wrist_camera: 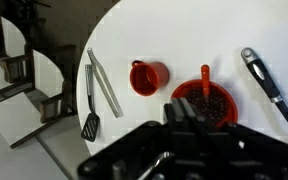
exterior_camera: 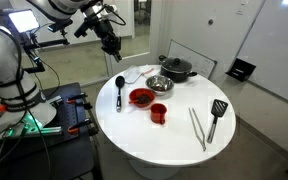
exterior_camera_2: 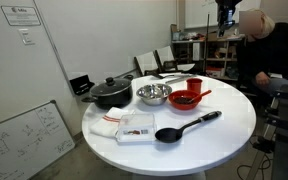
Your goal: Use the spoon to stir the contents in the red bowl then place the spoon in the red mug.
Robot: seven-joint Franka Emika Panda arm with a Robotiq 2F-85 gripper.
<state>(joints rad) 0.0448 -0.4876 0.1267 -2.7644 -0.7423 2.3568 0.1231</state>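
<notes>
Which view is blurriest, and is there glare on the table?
Wrist view: the gripper is a dark, out-of-focus mass at the bottom, while the red mug and red bowl look sharper. Both exterior views: even indoor light, soft shadows, the white table bright; an exterior view shows highlights on the steel bowl.

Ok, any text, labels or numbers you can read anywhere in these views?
Little is legible in any view.
Wall notices: "Mila" on one, the rest too small to read.
Whiteboard: faint scribbles, unreadable.
White packet: too blurred to read any marking.
</notes>
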